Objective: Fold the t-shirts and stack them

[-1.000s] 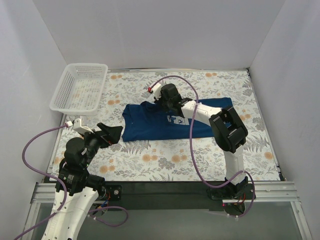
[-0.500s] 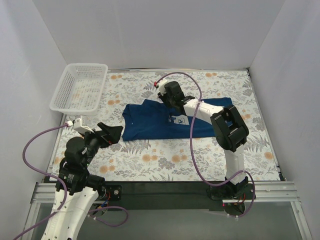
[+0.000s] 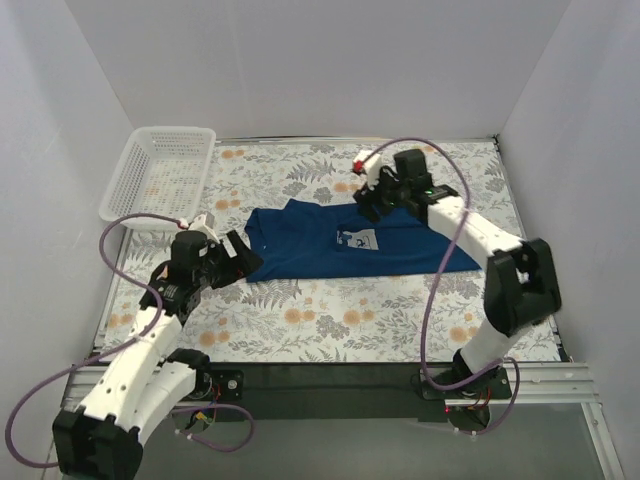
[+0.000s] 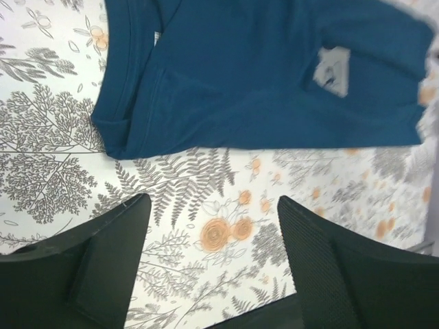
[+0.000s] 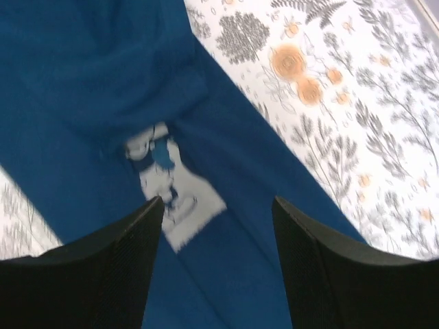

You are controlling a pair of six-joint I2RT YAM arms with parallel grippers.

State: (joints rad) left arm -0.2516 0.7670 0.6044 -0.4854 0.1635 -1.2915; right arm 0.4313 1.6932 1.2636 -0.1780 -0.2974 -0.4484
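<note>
A navy t-shirt (image 3: 300, 240) lies folded into a long band across the middle of the table, its light grey print (image 3: 355, 238) facing up. In the left wrist view the t-shirt (image 4: 260, 89) fills the top, collar end to the left. My left gripper (image 3: 245, 256) hovers just off that collar end, open (image 4: 212, 205), with only flowered cloth between its fingers. My right gripper (image 3: 371, 201) hangs over the shirt's far edge. It is open (image 5: 216, 202) above the t-shirt (image 5: 82, 82) and the print (image 5: 171, 199), holding nothing.
A white lattice basket (image 3: 160, 180) stands at the back left corner. The flowered tablecloth (image 3: 330, 320) covers the table, and white walls close it in at the left, back and right.
My right gripper has opened, let go of the shirt and swung right toward the far edge. My left arm has moved forward to the shirt's collar end, its jaws a little narrower.
</note>
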